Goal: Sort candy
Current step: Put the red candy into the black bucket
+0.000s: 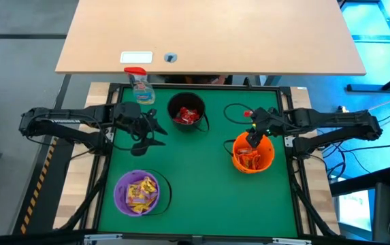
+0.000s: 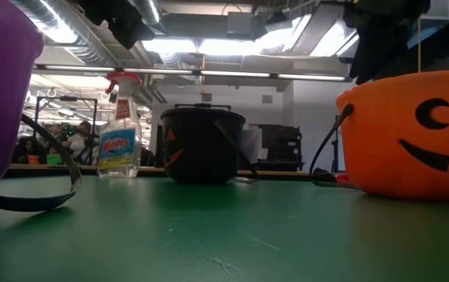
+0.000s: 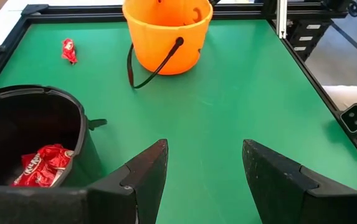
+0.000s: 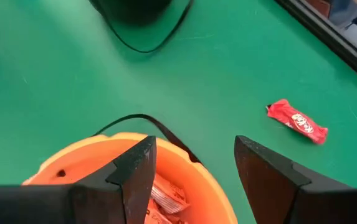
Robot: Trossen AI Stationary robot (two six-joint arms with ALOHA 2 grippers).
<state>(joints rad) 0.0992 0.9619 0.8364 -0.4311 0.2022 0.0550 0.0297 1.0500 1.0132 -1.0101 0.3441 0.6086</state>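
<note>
One red candy [image 1: 248, 113] lies flat on the green mat at the far right; it also shows in the right wrist view [image 4: 297, 122] and the left wrist view [image 3: 69, 50]. Red candy [image 1: 186, 116] fills the black bucket [image 1: 187, 101], orange-red candy [image 1: 252, 160] the orange bucket [image 1: 271, 158], yellow candy [image 1: 141, 192] the purple bucket [image 1: 121, 193]. My right gripper [image 1: 254, 139] is open and empty above the orange bucket's far rim [image 4: 128, 140]. My left gripper [image 1: 159, 135] is open and empty, left of the black bucket.
A clear spray bottle with a red top [image 1: 140, 84] stands at the mat's far left corner. A black frame [image 1: 201, 86] borders the mat. The bucket handles lie on the mat beside the buckets. Bare mat [image 1: 201, 184] lies between the purple and orange buckets.
</note>
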